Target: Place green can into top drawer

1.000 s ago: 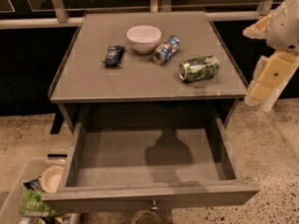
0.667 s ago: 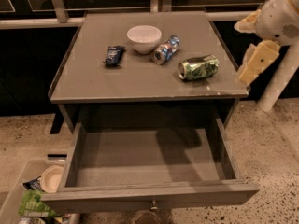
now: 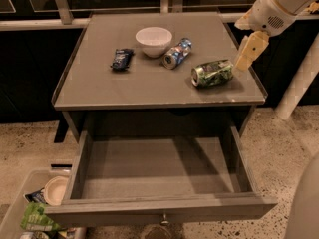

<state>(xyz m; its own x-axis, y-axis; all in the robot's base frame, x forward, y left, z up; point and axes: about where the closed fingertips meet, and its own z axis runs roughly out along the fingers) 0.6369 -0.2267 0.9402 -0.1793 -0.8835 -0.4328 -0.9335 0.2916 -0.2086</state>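
1. Gripper (image 3: pixel 248 54): positioned at the right rear of the table (image 3: pixel 149 92), hanging from the pale arm, just beside the right end of the green can (image 3: pixel 213 73). Contact with the can cannot be confirmed. Its fingers are apart.
2. Green can: lying on its side on the tabletop, near the right edge, silver end facing left.
3. Top drawer (image 3: pixel 159 212): pulled fully out below the tabletop, small round knob (image 3: pixel 163 218) at front centre.
4. Other tabletop items: white bowl (image 3: pixel 154 40) at rear centre, blue-and-silver can (image 3: pixel 178 53) lying just beside it, dark packet (image 3: pixel 122 59) to the left.
5. Floor, lower left: clear bin (image 3: pixel 12 218) holding assorted items.
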